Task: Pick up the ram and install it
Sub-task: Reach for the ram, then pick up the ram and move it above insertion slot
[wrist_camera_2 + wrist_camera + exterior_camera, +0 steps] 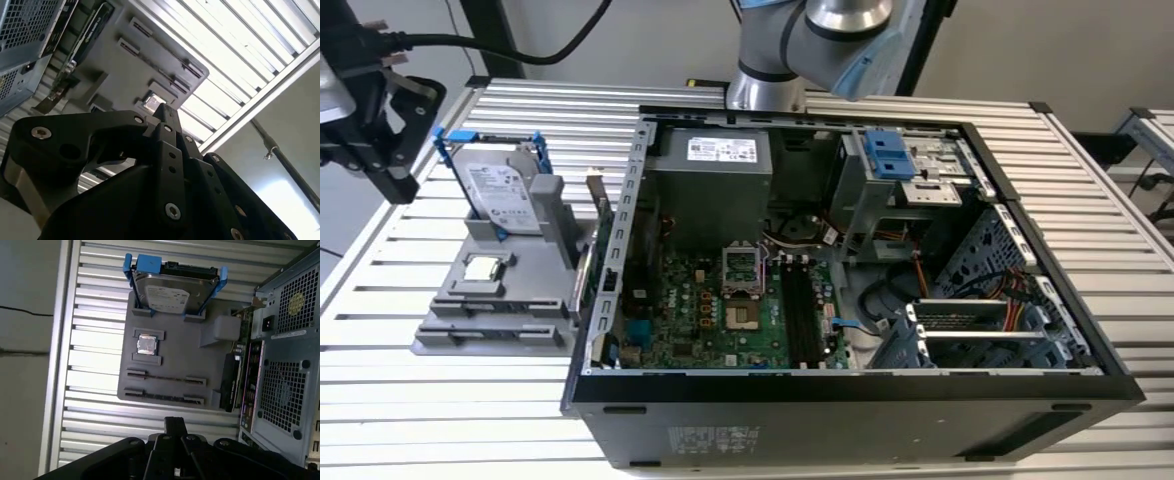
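Observation:
A grey fixture tray (454, 335) (200, 365) lies on the slatted table, on the exterior view's left of the open computer case (854, 385). In the first wrist view, a thin dark strip (165, 377) runs between two slotted holders on the tray, seen edge-on; it looks like the ram. A second such strip (164, 397) lies beside it. My black gripper (394, 190) (175, 421) (164, 111) hangs in the air over the table's edge, apart from the tray and above it, touching nothing. The motherboard (707, 300) lies in the case with long black slots (798, 310).
On the tray, a silver hard drive in a blue frame (498, 195) (172, 290) stands upright near a small square chip (483, 268) (146, 345). A card (596, 215) stands between tray and case. The arm's base (767, 85) rises behind the case.

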Motion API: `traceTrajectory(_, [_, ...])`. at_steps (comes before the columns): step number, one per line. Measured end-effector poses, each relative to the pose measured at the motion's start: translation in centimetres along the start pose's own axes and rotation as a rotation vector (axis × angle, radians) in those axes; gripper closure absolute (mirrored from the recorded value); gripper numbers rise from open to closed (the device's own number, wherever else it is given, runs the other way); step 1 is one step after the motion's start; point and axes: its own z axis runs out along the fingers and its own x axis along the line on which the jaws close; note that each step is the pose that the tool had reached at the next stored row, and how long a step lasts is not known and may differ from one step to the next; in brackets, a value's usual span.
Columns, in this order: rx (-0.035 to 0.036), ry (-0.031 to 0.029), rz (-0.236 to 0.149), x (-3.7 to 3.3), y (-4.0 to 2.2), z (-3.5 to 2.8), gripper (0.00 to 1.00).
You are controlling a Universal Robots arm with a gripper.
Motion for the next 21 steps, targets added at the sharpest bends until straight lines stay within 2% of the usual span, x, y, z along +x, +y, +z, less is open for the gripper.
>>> traceTrajectory(3, [-0.0002, 0.0015, -0.029, 0.0, 0.0, 0.0, 1.0])
traceTrajectory(8, [-0.0012, 0.0049, -0.099, 0.0, 0.0, 0.0, 1.0])
traceTrajectory(21, [-0.0047, 0.0162, -0.334, 0.0, 0.0, 0.0, 1.0])
